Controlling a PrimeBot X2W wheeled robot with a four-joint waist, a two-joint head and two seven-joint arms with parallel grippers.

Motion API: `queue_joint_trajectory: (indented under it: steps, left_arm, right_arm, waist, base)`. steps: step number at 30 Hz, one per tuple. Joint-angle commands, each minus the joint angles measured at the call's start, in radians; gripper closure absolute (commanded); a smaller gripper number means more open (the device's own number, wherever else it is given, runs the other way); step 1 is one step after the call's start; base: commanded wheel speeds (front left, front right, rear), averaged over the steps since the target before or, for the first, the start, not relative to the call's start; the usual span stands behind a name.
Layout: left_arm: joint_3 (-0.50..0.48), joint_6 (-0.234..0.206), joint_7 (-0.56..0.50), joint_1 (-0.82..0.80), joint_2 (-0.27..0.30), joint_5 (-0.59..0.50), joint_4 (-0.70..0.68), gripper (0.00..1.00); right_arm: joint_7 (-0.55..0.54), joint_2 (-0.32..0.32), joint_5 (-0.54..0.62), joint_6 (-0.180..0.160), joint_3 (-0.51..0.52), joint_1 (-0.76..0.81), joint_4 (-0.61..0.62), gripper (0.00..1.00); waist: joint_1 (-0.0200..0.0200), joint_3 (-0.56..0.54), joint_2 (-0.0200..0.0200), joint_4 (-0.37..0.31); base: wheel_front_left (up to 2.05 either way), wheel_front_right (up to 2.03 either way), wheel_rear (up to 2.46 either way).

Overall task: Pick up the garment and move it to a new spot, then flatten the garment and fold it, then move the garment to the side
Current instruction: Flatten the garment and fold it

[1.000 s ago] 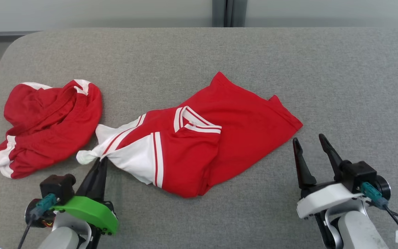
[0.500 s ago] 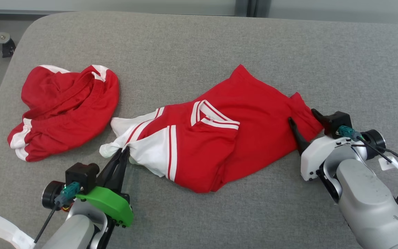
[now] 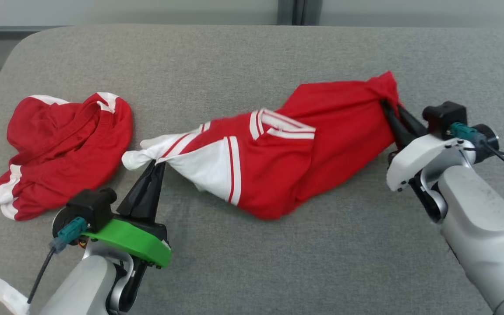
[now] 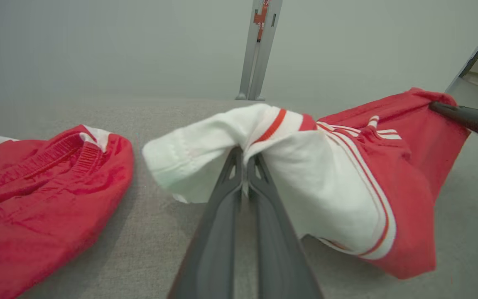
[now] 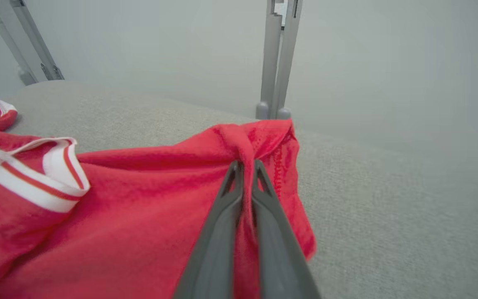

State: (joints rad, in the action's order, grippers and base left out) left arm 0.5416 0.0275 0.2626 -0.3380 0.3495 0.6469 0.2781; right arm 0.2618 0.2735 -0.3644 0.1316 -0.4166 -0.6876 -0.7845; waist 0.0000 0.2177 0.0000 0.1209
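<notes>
The garment (image 3: 278, 157) is a red shirt with white sleeves and striped trim, stretched across the grey table (image 3: 243, 57) and lifted at both ends. My left gripper (image 3: 157, 162) is shut on its white sleeve end (image 4: 205, 145). My right gripper (image 3: 389, 105) is shut on a bunched red corner (image 5: 247, 143) at the garment's right end. In the left wrist view the right gripper's dark finger (image 4: 467, 118) shows at the far right, against the red cloth. The garment's middle sags down to the table.
A second red piece with white trim (image 3: 59, 148) lies crumpled at the table's left, also seen in the left wrist view (image 4: 35, 199). A grey post (image 3: 293, 11) stands behind the table's far edge. The rounded left table corner is at the far side.
My right gripper has reached the garment's right corner, shut on it and raised it. Both ends are lifted and the cloth has pulled longer. The head camera has shifted between frames.
</notes>
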Motion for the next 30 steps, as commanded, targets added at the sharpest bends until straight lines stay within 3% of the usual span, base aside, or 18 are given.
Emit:
queue_joint_trajectory:
  steps: [1,6,9,11,14,17,24,25,26,30]
  left_arm:
    - [-0.014,0.01,0.003,0.023,0.002,0.009,-0.037,1.0]
    - [-0.033,0.001,-0.032,0.107,0.052,0.04,-0.225,1.0]
    - [-0.031,-0.011,-0.117,0.174,0.089,0.095,-0.372,1.0]
    - [-0.024,-0.022,-0.177,0.204,0.115,0.125,-0.45,1.0]
    - [-0.005,-0.037,-0.244,0.203,0.128,0.135,-0.496,1.0]
    - [0.011,-0.022,-0.255,0.149,0.083,0.151,-0.441,1.0]
    - [0.084,0.052,-0.145,-0.037,-0.015,0.033,-0.058,0.98]
    - [0.098,0.058,-0.133,-0.054,-0.02,0.017,-0.006,0.45]
    - [0.114,0.062,-0.112,-0.074,-0.025,-0.013,0.05,0.0]
    - [0.168,0.073,-0.051,-0.111,-0.03,-0.095,0.197,0.0]
  right_arm:
    - [0.003,0.028,-0.008,-0.002,0.023,0.057,0.039,1.0]
    - [-0.005,0.123,-0.029,-0.002,0.084,0.203,0.241,1.0]
    - [-0.079,0.182,-0.046,-0.002,0.149,0.329,0.409,1.0]
    - [-0.152,0.198,-0.042,-0.001,0.196,0.402,0.529,1.0]
    - [-0.247,0.169,-0.043,-0.001,0.263,0.473,0.667,1.0]
    - [-0.283,0.115,-0.001,-0.001,0.303,0.478,0.673,1.0]
    - [-0.182,0.011,0.13,-0.001,0.381,0.381,0.442,1.0]
    - [-0.171,0.005,0.14,-0.001,0.383,0.369,0.414,1.0]
    - [-0.156,0.0,0.149,-0.001,0.386,0.353,0.385,1.0]
    - [-0.122,-0.002,0.167,-0.001,0.388,0.327,0.302,1.0]
  waist:
    - [0.0,-0.038,0.0,-0.052]
    - [0.0,-0.076,0.0,-0.114]
    - [0.0,-0.078,0.0,-0.146]
    - [0.0,-0.074,0.0,-0.163]
    - [0.0,-0.06,0.0,-0.176]
    - [0.0,-0.047,0.0,-0.175]
    - [0.0,-0.029,0.0,-0.137]
    - [0.0,-0.028,0.0,-0.135]
    - [0.0,-0.028,0.0,-0.133]
    - [0.0,-0.025,0.0,-0.125]
  base:
    - [0.0,0.0,0.0]
    - [0.0,0.0,0.0]
    - [0.0,0.0,0.0]
    - [0.0,0.0,0.0]
    - [0.0,0.0,0.0]
    - [0.0,0.0,0.0]
    - [0.0,0.0,0.0]
    - [0.0,0.0,0.0]
    - [0.0,0.0,0.0]
    - [0.0,0.0,0.0]
